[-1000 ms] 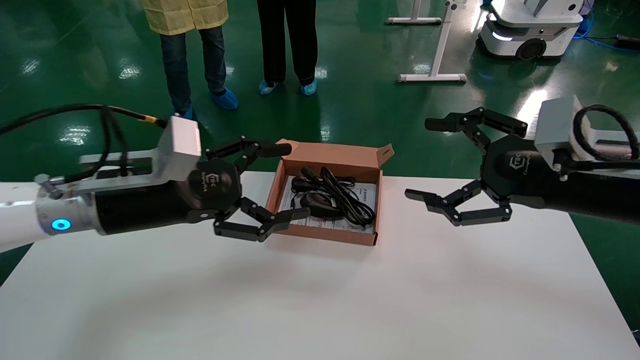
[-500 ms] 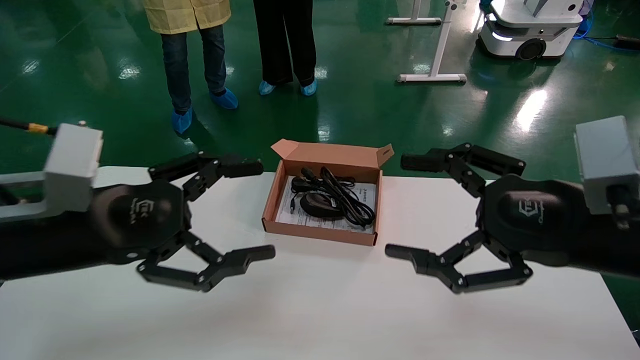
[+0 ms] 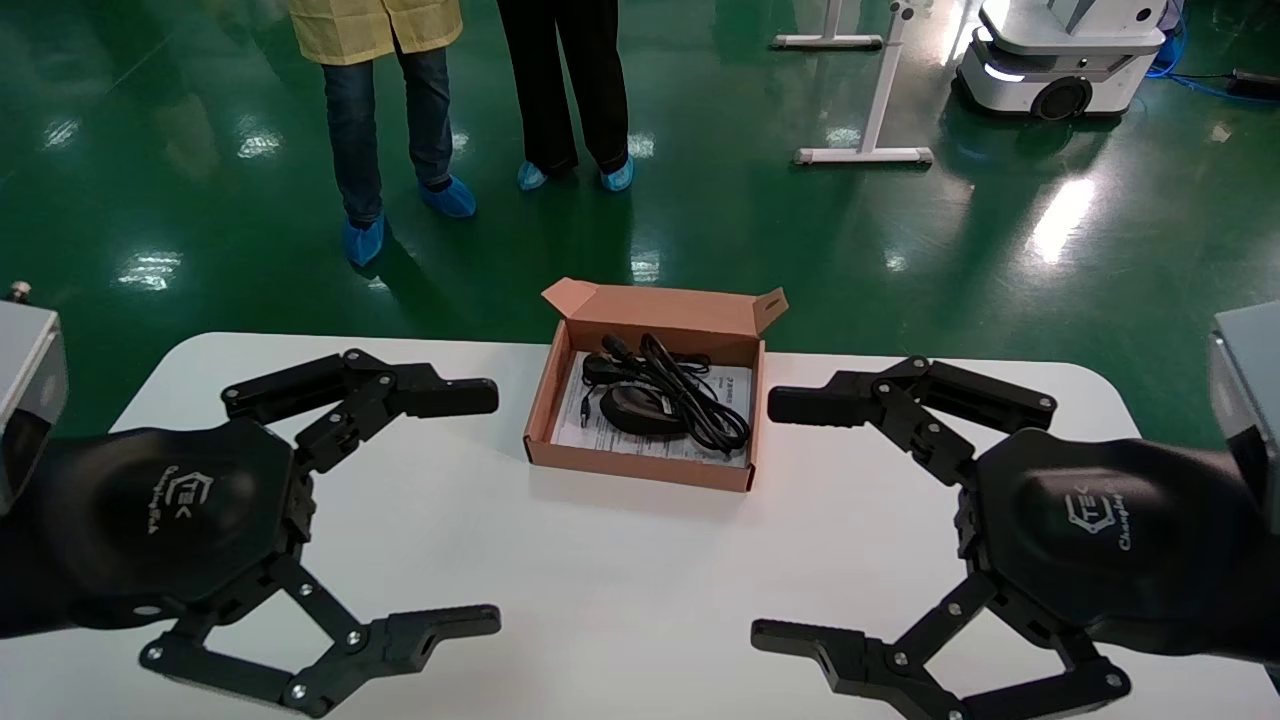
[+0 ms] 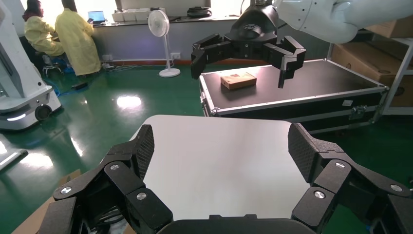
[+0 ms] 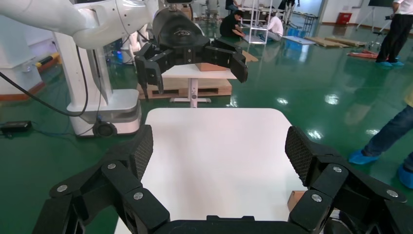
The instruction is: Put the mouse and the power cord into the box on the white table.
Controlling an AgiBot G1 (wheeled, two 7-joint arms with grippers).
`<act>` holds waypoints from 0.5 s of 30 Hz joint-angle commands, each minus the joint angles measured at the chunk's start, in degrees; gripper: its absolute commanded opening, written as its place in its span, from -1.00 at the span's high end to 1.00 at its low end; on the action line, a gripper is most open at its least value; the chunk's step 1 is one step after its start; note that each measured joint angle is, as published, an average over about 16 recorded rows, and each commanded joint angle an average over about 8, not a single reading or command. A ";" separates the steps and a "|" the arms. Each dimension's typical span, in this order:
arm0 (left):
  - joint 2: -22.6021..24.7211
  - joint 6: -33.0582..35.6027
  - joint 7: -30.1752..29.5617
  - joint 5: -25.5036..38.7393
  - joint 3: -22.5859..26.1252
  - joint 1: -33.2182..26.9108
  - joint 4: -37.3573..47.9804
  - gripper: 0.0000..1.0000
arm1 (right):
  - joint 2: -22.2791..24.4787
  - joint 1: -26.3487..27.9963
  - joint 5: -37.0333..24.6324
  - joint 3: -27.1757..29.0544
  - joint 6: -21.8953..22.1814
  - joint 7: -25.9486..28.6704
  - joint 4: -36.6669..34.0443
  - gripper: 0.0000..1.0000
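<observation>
The small shallow brown cardboard box point(image 3: 645, 400) sits near the middle of the far edge of the large plain white worktop point(image 3: 620, 580), its tabbed flap lid standing open toward the far side. Inside it, on the printed white sheet lining the bottom, lies the small black oval mouse point(image 3: 635, 410), and across it and beside it runs the thick glossy black power cord point(image 3: 690, 395) in a loose coil. Whether the thin mouse cable is tangled with the cord cannot be told from the head view.

Judged from how things lie, both items are already in the box, so the task looks essentially done; nothing of the task's things remains on the bare worktop. The lid is not closed, though the task does not ask for that.

The left hand point(image 3: 470, 510) hovers over the near left part of the worktop, its fingers spread wide and holding nothing. The right hand point(image 3: 785, 520) mirrors it over the near right part, likewise spread wide and empty. Both are well apart from the box.

The head view alone shows the box contents and both hands in relation to them. The left wrist view shows the left hand point(image 4: 219, 151) spread over bare white worktop, with only a sliver of brown cardboard at its lower corner and the right hand point(image 4: 246, 48) farther off. The right wrist view shows the right hand point(image 5: 219, 151) empty, the left hand point(image 5: 192, 61) opposite, and a small corner of the box point(image 5: 294, 199).
</observation>
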 commanded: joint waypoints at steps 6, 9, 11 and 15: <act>0.32 -0.17 0.29 0.26 0.28 -0.31 0.55 -1.00 | -0.12 0.34 -0.32 -0.16 0.03 -0.37 -0.57 -1.00; 0.49 -0.27 0.41 0.42 0.44 -0.47 0.82 -1.00 | -0.20 0.53 -0.50 -0.26 0.06 -0.52 -0.87 -1.00; 0.58 -0.32 0.48 0.51 0.53 -0.56 0.98 -1.00 | -0.24 0.64 -0.61 -0.31 0.07 -0.60 -1.03 -1.00; 0.72 -0.40 0.60 0.65 0.66 -0.70 1.21 -1.00 | -0.31 0.81 -0.77 -0.40 0.09 -0.73 -1.29 -1.00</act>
